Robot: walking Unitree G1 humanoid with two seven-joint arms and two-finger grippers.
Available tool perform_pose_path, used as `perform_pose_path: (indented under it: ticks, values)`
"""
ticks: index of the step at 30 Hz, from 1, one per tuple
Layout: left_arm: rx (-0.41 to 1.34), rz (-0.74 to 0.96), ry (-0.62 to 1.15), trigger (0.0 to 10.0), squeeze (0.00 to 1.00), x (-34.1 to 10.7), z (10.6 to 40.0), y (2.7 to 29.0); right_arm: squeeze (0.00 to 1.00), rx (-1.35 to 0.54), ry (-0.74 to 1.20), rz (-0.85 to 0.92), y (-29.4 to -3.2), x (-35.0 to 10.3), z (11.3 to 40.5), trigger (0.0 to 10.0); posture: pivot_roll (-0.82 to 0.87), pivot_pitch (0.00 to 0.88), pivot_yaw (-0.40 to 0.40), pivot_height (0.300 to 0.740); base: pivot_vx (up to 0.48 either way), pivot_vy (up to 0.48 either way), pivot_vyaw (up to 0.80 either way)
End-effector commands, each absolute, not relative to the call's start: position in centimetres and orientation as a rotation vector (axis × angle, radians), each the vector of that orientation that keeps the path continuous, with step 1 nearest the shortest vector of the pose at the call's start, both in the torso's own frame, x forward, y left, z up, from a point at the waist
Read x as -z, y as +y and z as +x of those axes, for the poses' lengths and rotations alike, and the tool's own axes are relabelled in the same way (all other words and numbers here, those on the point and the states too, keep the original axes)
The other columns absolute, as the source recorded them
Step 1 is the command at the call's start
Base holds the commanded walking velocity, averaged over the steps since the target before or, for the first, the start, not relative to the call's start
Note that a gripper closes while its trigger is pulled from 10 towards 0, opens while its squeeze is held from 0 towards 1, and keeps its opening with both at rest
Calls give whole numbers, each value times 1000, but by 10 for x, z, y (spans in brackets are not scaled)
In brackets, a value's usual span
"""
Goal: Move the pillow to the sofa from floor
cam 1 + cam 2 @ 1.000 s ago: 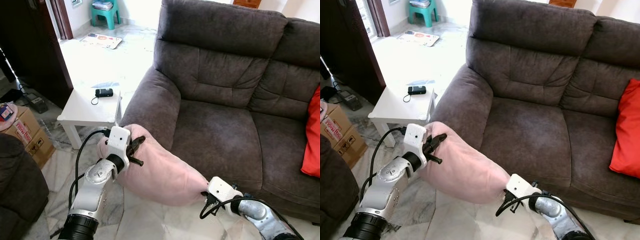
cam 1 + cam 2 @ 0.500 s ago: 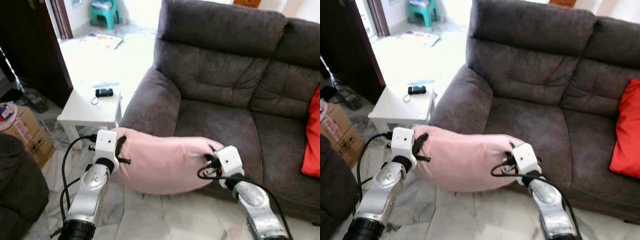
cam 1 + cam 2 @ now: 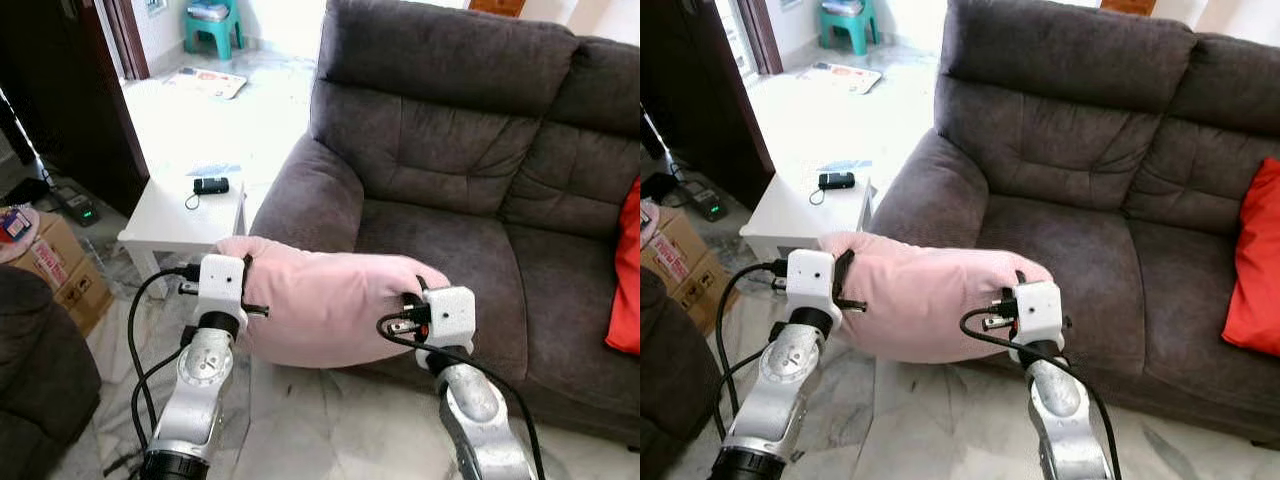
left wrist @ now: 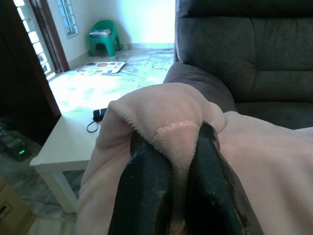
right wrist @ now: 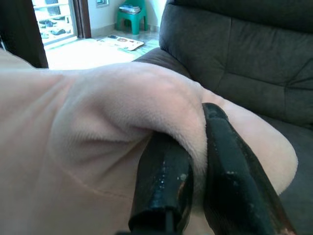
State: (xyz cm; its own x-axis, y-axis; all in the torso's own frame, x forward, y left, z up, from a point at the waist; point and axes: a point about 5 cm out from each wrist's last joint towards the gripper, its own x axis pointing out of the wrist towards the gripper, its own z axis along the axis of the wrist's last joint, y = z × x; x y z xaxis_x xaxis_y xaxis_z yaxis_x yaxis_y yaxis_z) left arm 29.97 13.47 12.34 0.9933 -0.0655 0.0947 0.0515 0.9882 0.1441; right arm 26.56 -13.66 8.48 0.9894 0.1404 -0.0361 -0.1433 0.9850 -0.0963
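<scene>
A soft pink pillow [image 3: 330, 305] hangs off the floor, level between my two arms, in front of the dark grey sofa [image 3: 450, 170]. My left gripper [image 3: 246, 295] is shut on the pillow's left end, and in the left wrist view its black fingers [image 4: 146, 186] pinch a fold of pink plush [image 4: 178, 134]. My right gripper [image 3: 410, 312] is shut on the pillow's right end, which rests by the front edge of the sofa seat [image 3: 440, 260]. In the right wrist view the fingers [image 5: 225, 161] clamp the fabric [image 5: 127, 107].
A low white side table [image 3: 185, 210] with a small black device [image 3: 208, 185] stands left of the sofa's arm. A red cushion [image 3: 628, 280] lies at the sofa's right end. A cardboard box [image 3: 55, 265] and a dark armchair [image 3: 35, 370] stand at my left. Pale marble floor [image 3: 330, 430] lies below.
Both grippers kept hold while the pillow rose from a slant to level. The right arm swung up from the floor to seat height; the pillow moved closer to the seat.
</scene>
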Motion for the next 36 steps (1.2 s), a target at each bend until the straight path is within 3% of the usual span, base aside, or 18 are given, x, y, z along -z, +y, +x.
perform_pose_path:
  ticks: [1, 9, 21, 30, 36]
  values:
    - [136, 164, -171, 10000, 0, -137, 298, 124, 0, -119, -36, -88, -138, -100, 267, 10000, 29, 0, -43, 740, 0, 0, 0]
    - [127, 176, -161, 10000, 0, -135, 301, 134, 0, -98, -13, -49, -135, -95, 264, 10000, 21, 0, -22, 740, 0, 0, 0]
    - [177, 172, -159, 10000, 0, -134, 304, 125, 0, -76, -35, -17, -131, -97, 271, 10000, 30, 0, -7, 740, 0, 0, -784]
    - [183, 157, -158, 10000, 0, -133, 304, 120, 0, -115, -45, -43, -125, -101, 278, 10000, 43, 0, -29, 740, 0, 0, 0]
    - [161, 150, -167, 10000, 0, -134, 306, 122, 0, -120, -48, -47, -125, -102, 281, 10000, 52, 0, -46, 740, 0, 0, -741]
